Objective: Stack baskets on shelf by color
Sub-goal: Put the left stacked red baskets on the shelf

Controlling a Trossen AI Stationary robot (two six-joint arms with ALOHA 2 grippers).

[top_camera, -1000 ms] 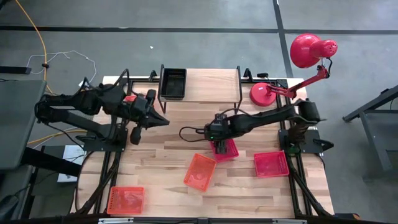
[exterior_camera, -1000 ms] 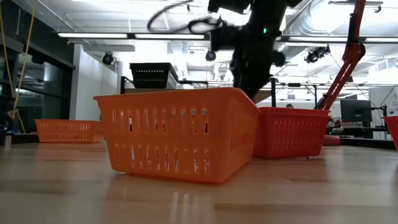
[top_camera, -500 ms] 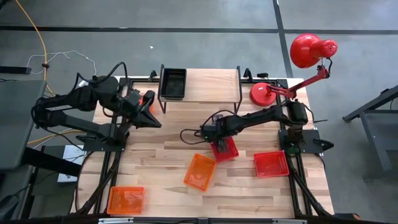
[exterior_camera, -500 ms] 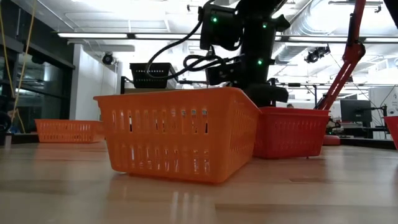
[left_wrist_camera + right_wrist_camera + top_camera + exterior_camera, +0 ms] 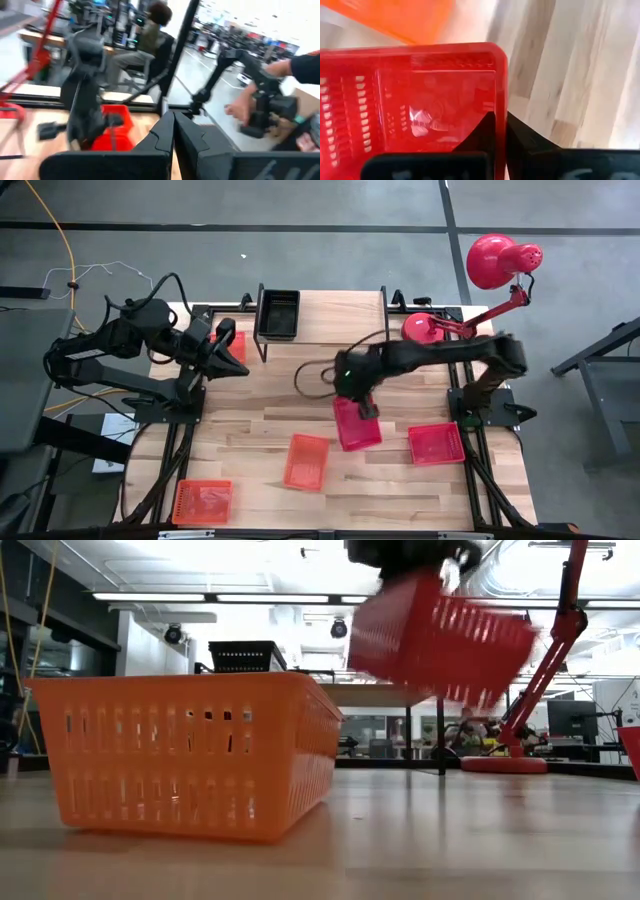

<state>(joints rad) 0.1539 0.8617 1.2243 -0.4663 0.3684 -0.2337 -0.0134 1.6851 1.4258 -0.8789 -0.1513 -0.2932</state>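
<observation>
My right gripper is shut on a pinkish red basket, held up over the table's middle; in the low view the basket hangs tilted in the air. An orange basket rests on its base nearer the front. A black basket stands on the left end of the light-wood shelf. A second red basket and a second orange one rest on the table. My left gripper is shut and empty, left of the shelf. My right gripper holds the red basket by one side wall, near a rim corner, with one finger inside the basket and one outside. The fingers come from above, pointing down. The basket is lifted clear of the table and hangs tilted below the fingers.
A red desk lamp stands at the far right corner, beside the shelf. A reddish basket lies partly under my left arm. People show in the room beyond the table, one seated, and a hand shows at the right.
My right gripper has gone up with the red basket, which is now lifted clear and tilted. The orange basket beside it has slid toward the table's near left and turned square. My left gripper has drawn back toward the table's left and far edges.
</observation>
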